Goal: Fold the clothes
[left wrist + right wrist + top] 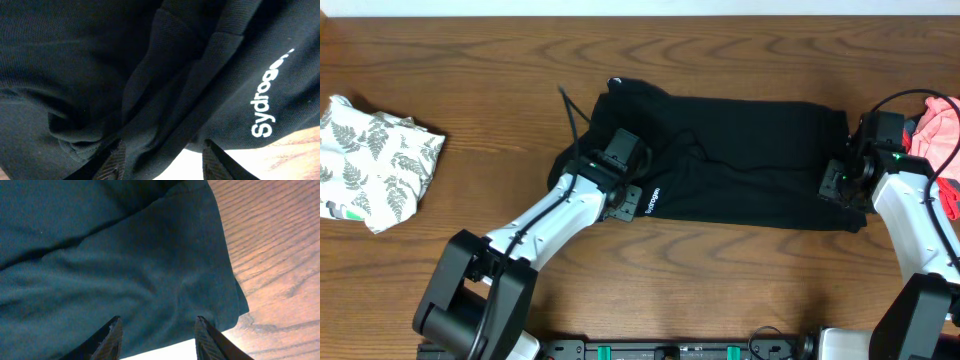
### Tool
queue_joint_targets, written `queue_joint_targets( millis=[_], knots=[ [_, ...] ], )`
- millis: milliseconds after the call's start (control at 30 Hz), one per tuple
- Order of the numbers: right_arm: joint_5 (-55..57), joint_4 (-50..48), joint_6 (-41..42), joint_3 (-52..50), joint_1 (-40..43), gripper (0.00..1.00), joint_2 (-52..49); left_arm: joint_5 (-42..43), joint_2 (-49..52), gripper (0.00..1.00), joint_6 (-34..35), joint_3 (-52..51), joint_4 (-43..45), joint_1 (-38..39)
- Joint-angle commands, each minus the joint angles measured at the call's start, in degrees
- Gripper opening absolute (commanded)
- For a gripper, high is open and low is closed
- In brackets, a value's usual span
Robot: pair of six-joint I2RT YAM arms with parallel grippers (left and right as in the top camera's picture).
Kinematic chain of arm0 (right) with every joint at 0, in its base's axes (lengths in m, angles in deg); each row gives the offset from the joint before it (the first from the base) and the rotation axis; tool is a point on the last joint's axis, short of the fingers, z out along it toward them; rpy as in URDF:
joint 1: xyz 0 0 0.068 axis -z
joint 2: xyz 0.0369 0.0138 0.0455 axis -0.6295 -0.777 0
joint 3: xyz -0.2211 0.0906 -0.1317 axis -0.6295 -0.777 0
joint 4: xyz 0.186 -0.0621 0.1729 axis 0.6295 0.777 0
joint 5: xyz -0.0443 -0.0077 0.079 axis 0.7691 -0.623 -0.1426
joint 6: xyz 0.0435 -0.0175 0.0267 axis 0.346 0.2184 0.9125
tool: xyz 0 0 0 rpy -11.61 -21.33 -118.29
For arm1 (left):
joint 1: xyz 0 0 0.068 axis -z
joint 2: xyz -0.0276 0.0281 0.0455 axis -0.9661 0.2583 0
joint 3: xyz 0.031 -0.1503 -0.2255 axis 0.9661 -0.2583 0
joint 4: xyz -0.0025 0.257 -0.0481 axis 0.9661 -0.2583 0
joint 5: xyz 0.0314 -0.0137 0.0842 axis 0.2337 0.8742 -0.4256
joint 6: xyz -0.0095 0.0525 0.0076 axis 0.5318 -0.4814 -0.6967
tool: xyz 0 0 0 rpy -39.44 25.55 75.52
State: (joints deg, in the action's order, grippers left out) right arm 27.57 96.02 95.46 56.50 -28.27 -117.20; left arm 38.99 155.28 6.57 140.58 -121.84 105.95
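- Wooden table (720,290) of dark grain fills the overhead view, with the clothes spread over its far half.
- Chief among them is the black garment (750,150). It lies flat in the middle, its long axis running left to right across the table.
- A white fern-print piece (375,160) sits crumpled at the far left, well apart, and a pink piece (935,125) lies at the right edge, just beside the right arm.
- The left gripper (625,190) is low over the garment's near-left part, beside the white printed logo (270,95). In its wrist view the jaws stand apart, with a loose fold of black cloth lying beyond and between them (165,155), so it reads as released.
- The right gripper (840,180) is over the garment's right end, near the corner. Its jaws (157,332) are also parted above flat cloth and grasp nothing.
- Each arm is nearest its own end of the long axis, and the cloth lies directly under both sets of tips.
- By my judgement, the next move turns on both grippers closing on the near hem, then carrying it away from the robot, across the short axis.
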Motion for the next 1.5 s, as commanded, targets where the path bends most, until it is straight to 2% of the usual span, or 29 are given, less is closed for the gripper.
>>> queue_joint_targets(
  millis=[0,233,367,400,433,467,867,1033,1133,1233,1367,1467],
  knots=[
    [0.8,0.0,-0.8,-0.4,0.4,0.45,-0.2,-3.5,0.5,0.50,-1.9,0.1,0.2,0.3],
    [0.8,0.0,-0.8,-0.4,0.4,0.45,-0.2,-4.0,2.9,0.48,-1.9,0.1,0.4,0.3],
    [0.8,0.0,-0.8,-0.4,0.4,0.45,-0.2,-4.0,4.5,0.22,-1.9,0.1,0.5,0.3],
    [0.8,0.0,-0.9,-0.4,0.4,0.45,-0.2,-4.0,4.6,0.19,-1.9,0.1,0.5,0.3],
    [0.8,0.0,-0.8,-0.4,0.4,0.45,-0.2,-4.1,4.6,0.07,-1.9,0.1,0.5,0.3],
    [0.8,0.0,-0.9,-0.4,0.4,0.46,-0.2,-4.7,4.5,0.06,-1.9,0.1,0.5,0.3],
    [0.8,0.0,-0.9,-0.7,0.4,0.46,-0.2,-19.6,-6.1,0.07,-1.8,1.7,2.5,-0.6],
    [0.8,-0.2,-0.8,-0.7,0.4,0.46,-0.2,-19.5,-6.2,0.27,-1.9,1.7,2.6,-1.5],
    [0.8,-0.2,-0.9,-0.7,0.4,0.46,-0.2,-19.5,-5.8,0.31,-1.9,1.7,2.8,-1.5],
    [0.8,-0.2,-0.8,-0.7,0.4,0.46,-0.2,-18.2,-5.6,0.31,-1.9,1.7,2.7,-1.5],
    [0.8,-0.2,-0.8,-0.7,0.4,0.46,-0.2,-7.6,-5.6,0.31,-1.7,1.7,0.3,-1.4],
    [0.8,-0.2,-0.8,-0.7,0.4,0.46,-0.2,-4.3,-5.6,0.31,-1.0,1.7,-1.7,-0.7]
  ],
)
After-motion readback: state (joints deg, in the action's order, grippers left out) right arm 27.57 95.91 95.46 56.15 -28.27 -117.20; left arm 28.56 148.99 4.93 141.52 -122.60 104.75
